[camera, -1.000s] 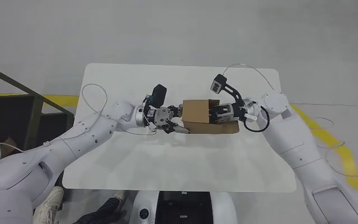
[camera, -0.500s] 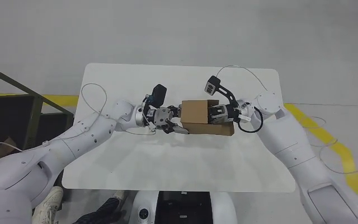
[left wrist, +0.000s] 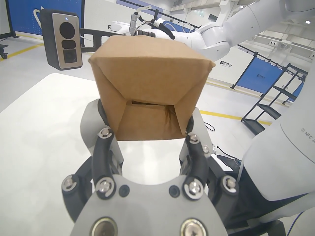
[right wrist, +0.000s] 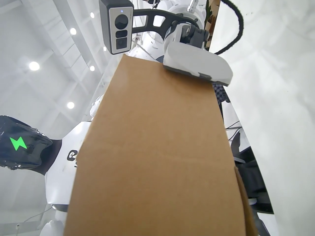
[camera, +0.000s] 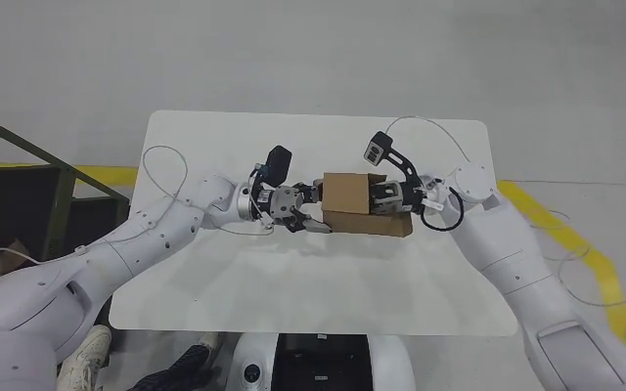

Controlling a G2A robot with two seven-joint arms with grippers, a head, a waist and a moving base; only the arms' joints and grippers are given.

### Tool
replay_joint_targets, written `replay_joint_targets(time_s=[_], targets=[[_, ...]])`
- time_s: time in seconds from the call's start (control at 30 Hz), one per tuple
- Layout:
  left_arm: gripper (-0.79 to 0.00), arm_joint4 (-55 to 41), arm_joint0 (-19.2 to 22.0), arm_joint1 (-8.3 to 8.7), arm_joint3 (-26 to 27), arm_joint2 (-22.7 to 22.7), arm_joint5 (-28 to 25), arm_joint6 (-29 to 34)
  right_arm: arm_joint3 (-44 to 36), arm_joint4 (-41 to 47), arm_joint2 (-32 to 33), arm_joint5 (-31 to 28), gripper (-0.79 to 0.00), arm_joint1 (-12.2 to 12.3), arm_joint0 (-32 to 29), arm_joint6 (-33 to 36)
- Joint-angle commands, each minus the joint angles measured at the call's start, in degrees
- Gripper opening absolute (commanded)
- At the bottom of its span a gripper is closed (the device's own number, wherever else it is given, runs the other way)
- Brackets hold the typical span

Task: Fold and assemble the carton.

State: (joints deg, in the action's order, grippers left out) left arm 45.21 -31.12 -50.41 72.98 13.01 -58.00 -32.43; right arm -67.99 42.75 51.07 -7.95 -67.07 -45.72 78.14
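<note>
A brown carton (camera: 350, 195) is held on its side above the middle of the white table (camera: 196, 283), between my two grippers. My left gripper (camera: 315, 206) stands open at its folded end. In the left wrist view that end of the carton (left wrist: 150, 74) sits between the spread fingers (left wrist: 104, 121), its flaps turned inward around a small gap. My right gripper (camera: 383, 198) is at the opposite, open-flapped end, shut on the carton wall. In the right wrist view a flat carton panel (right wrist: 152, 160) runs away from the camera, with a left finger (right wrist: 196, 65) at its far edge.
The table stretches bare to the front and to both sides of the carton. Its back edge (camera: 313, 114) is a short way behind the carton. A yellow floor line (camera: 558, 230) and a dark frame (camera: 39, 191) lie off the table.
The right arm pushed the carton slightly toward the left gripper, then drew it back about as far. The left arm has kept still.
</note>
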Motion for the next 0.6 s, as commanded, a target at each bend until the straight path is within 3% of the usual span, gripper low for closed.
replay_joint_targets(time_s=[0.0, 0.57], targets=[[0.0, -0.11, -0.04, 0.12, 0.2, 0.19, 0.0, -0.19, 0.53, 1.5, 0.21, -0.48, -0.785, -0.13, -0.69, 0.25], [0.0, -2.98, -0.24, 1.69, 5.27, 2.52, 0.0, -0.84, 5.86, 16.12, -1.05, -4.97, -0.785, -3.29, -2.62, 4.76]])
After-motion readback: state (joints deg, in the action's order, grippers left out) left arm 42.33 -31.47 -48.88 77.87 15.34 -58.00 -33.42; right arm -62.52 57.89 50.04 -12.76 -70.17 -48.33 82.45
